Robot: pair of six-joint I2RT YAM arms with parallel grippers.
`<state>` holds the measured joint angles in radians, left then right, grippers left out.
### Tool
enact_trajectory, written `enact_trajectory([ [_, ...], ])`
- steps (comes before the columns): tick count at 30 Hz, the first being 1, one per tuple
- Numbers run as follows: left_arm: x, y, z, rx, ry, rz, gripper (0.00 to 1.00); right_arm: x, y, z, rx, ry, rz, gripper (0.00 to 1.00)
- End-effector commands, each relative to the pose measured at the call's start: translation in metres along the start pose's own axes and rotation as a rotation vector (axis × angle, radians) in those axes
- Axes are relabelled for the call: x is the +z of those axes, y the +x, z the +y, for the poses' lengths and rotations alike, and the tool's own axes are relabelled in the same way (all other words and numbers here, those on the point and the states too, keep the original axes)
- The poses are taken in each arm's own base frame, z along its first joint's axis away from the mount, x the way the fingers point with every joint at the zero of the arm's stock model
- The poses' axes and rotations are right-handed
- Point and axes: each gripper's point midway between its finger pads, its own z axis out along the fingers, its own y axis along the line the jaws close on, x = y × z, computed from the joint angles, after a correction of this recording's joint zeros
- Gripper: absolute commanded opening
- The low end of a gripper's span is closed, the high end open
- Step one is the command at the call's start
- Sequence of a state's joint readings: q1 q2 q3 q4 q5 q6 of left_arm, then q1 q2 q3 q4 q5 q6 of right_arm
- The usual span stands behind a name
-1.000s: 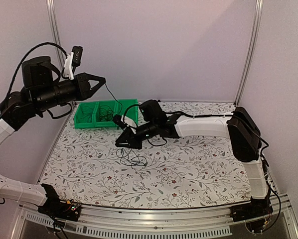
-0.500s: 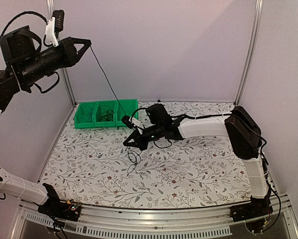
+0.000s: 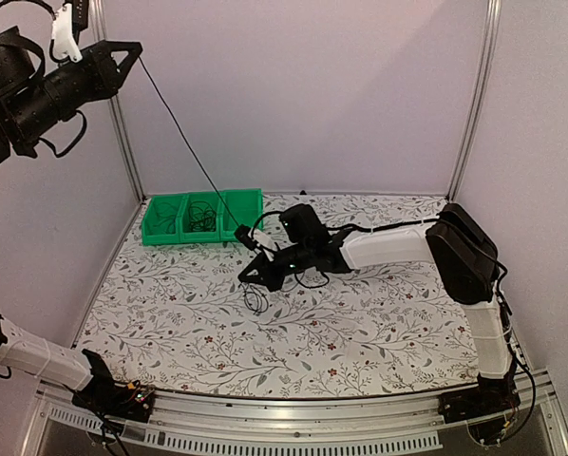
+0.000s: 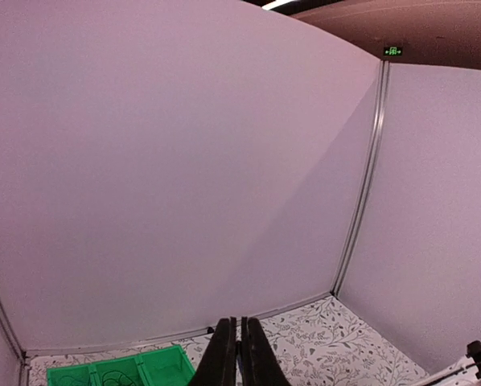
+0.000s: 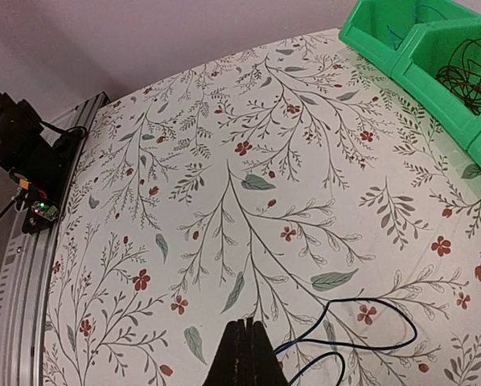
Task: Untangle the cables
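Green bin (image 3: 165,237) on floral table (image 3: 379,323), far left corner

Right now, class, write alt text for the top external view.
A thin black cable runs taut from the raised left fingers down to the right fingers, low over the floral table near a green bin.

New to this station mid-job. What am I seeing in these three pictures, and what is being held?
Two robot arms stand at the near edge of a flowered table. The wide picture looks down from above and behind them; the other two come from a camera on each wrist. The left gripper, raised high, is shut on a thin black cable that runs taut down to the right gripper, shut low over the table, apparently pinching it too. Its slack lies looped there. A green bin at the back holds more coiled wires.
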<state>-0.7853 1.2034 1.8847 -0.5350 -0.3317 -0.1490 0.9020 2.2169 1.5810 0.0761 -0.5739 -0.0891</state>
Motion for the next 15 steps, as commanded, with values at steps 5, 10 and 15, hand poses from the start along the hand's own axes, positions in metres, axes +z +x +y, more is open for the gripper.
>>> enact_trajectory([
  [5,-0.043,-0.106,0.025,0.016,-0.122,-0.301,0.00,-0.003,0.029,-0.011,0.055,0.063,0.075,0.10],
  [10,-0.057,-0.132,0.034,0.057,-0.175,-0.376,0.00,-0.004,0.033,-0.013,0.056,0.076,0.081,0.08],
  [15,-0.051,-0.125,0.036,0.091,-0.204,-0.360,0.00,-0.005,0.033,-0.014,0.054,0.085,0.084,0.08],
])
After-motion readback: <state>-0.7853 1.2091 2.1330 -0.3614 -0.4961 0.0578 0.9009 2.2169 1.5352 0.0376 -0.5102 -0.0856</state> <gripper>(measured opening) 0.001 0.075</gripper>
